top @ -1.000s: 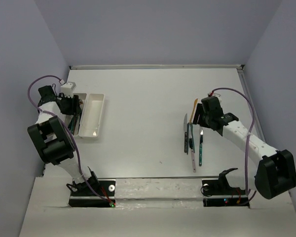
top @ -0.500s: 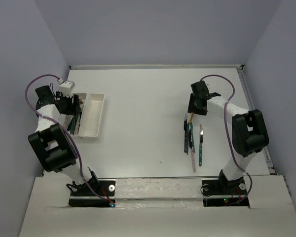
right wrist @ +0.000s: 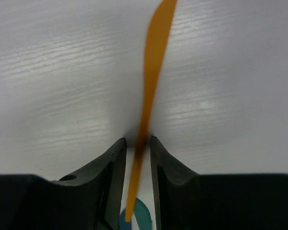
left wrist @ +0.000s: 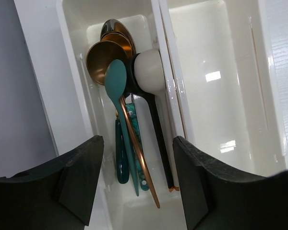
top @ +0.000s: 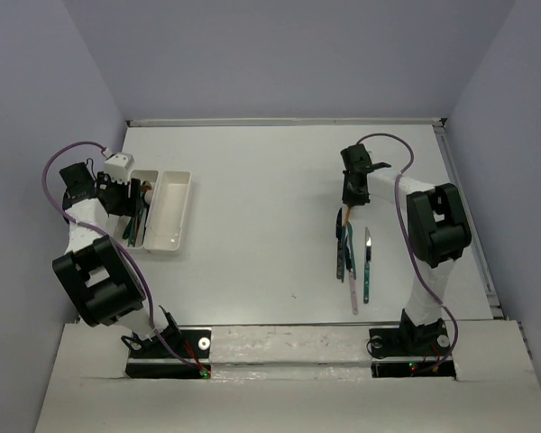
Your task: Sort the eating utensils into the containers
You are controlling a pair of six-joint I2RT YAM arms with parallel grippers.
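The containers (top: pixel 168 213) are two joined white trays at the left. The left tray (left wrist: pixel 77 72) holds several spoons: gold (left wrist: pixel 102 56), teal (left wrist: pixel 116 82), black and white-bowled with a pale handle (left wrist: pixel 149 72). The right tray (left wrist: pixel 216 86) is bare. My left gripper (left wrist: pixel 139 187) hangs open over the spoon handles, holding nothing; from above the left gripper (top: pixel 131 197) is over the left tray. My right gripper (right wrist: pixel 137 148) is down on the table, shut on the handle of a gold knife (right wrist: pixel 156 52). Seen from above, the right gripper (top: pixel 350 198) is at the far end of the utensil pile.
More eating utensils lie on the table near the right arm: a dark knife (top: pixel 338 239), a teal-handled knife (top: pixel 367 271) and a pale-handled one (top: pixel 353 293). A teal handle end (right wrist: pixel 143 215) shows under the gold knife. Walls stand close on both sides.
My right arm has swung up and left to the far end of the pile, and its jaws have closed around the gold knife. The left jaws have widened slightly over the tray.
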